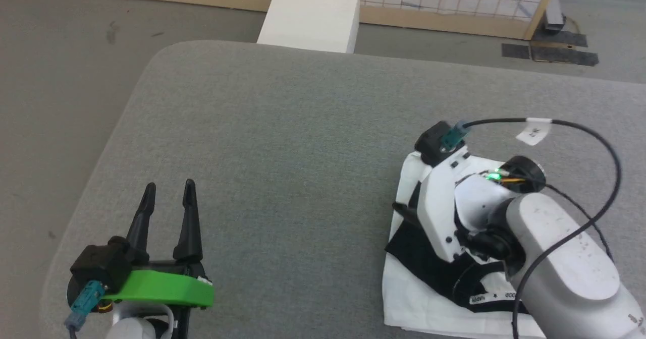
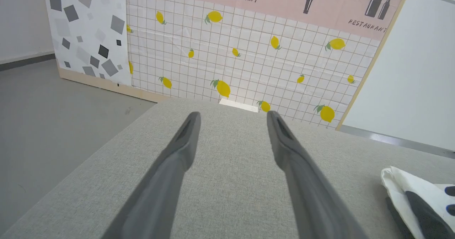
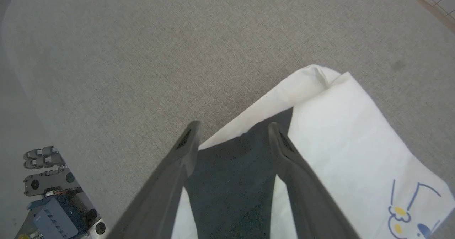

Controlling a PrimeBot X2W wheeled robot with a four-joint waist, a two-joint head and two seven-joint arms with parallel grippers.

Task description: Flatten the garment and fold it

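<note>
Folded raglan shirt (image 3: 337, 132) near worktop's (image 1: 282, 142) 4 o'clock edge.
Right hand (image 3: 233, 128) above it, left hand (image 1: 169, 185) at 7 o'clock, both spread, empty; room toward 11.

- We take this for a robot test lab dressed as a set, not a real restaurant.
- At the far side we see a printed backdrop (image 2: 249, 54) of lemons and "RESTAURANT" lettering on a bare wooden frame (image 1: 454, 23).
- A cloth-covered table (image 1: 282, 152) stands on plain grey floor (image 1: 60, 51), with dark tape patches (image 1: 560, 54) at far right.
</note>
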